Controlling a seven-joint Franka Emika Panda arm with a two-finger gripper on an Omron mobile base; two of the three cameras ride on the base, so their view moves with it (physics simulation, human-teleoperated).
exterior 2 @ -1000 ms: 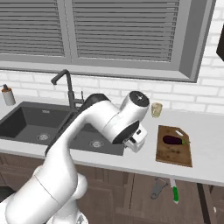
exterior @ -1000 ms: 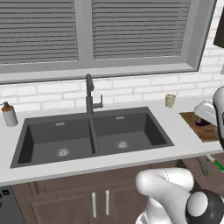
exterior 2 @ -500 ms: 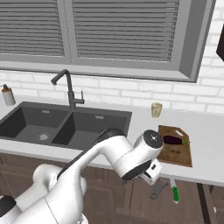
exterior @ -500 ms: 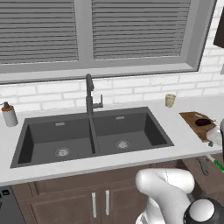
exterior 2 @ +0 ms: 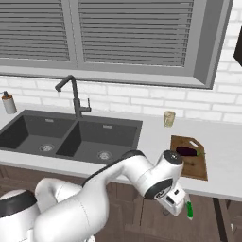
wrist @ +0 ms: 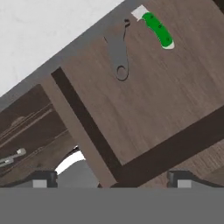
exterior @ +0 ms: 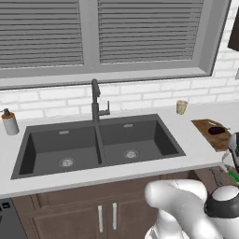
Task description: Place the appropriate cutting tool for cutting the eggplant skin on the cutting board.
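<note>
Arm has dropped below counter edge since earlier. Gripper (wrist: 111, 177) spread apart, empty, over open drawer (wrist: 144, 100) holding green-handled knife (wrist: 158, 29) and grey peeler (wrist: 118, 52).

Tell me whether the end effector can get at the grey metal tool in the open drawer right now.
Probably yes: the grey metal tool lies uncovered on the brown wooden drawer bottom, apart from the green-handled tool, and nothing sits between it and the end effector.

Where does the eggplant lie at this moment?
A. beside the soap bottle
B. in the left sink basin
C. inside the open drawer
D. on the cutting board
D: the eggplant rests on the cutting board, on the counter to the right of the sink.
</note>
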